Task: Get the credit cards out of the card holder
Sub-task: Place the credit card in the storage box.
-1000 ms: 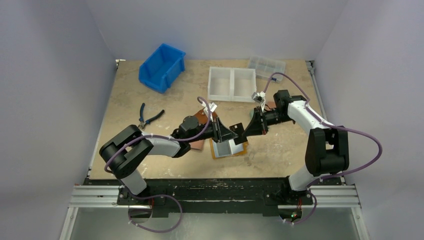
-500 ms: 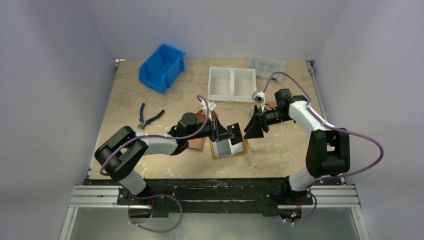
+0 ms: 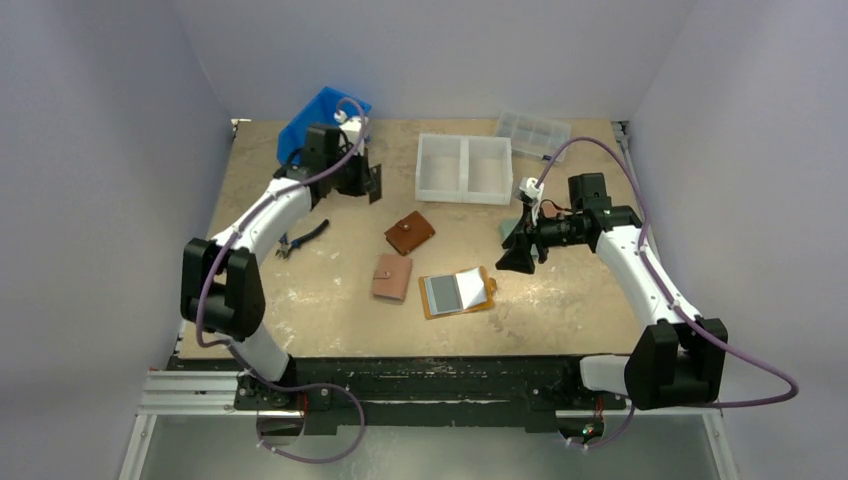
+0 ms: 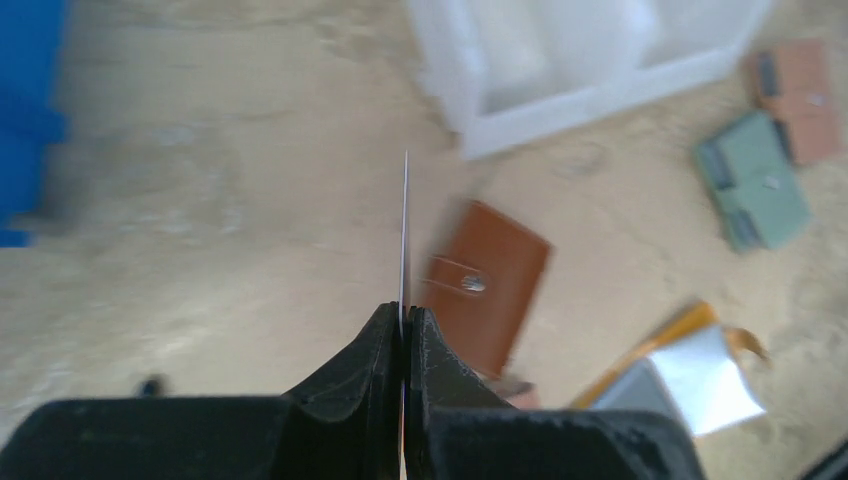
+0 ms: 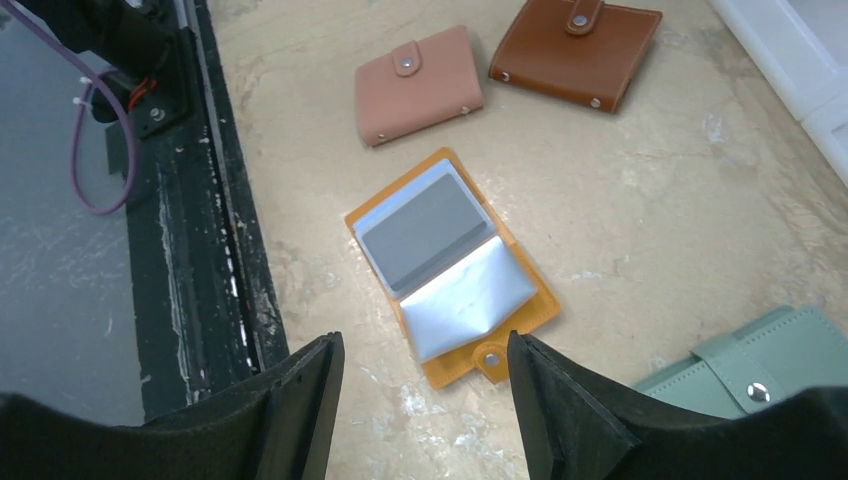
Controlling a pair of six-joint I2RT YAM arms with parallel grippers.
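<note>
The mustard card holder [image 3: 458, 292] lies open on the table, its grey sleeves [image 5: 425, 228] and a pale one [image 5: 468, 298] facing up. No gripper touches it. My left gripper [image 3: 373, 184] hangs at the back left beside the blue bin, shut on a thin black credit card [image 4: 405, 225] that I see edge-on above the fingertips [image 4: 422, 330]. In the left wrist view the card holder [image 4: 690, 365] sits at the lower right. My right gripper [image 3: 518, 256] hovers just right of the holder. Its jaws stand wide apart and empty [image 5: 425, 400], with the holder's snap tab [image 5: 490, 360] between them below.
A dark brown wallet [image 3: 410, 233] and a pink wallet [image 3: 392, 277] lie left of the holder. A green wallet [image 5: 770, 365] rests under the right gripper. At the back are a white two-part tray [image 3: 464, 168], a clear box [image 3: 533, 133] and the blue bin [image 3: 318, 128]. Pliers [image 3: 300, 238] lie at the left.
My left arm swung from over the card holder to the back left, carrying the card. My right gripper opened, let go of the holder and barely moved.
</note>
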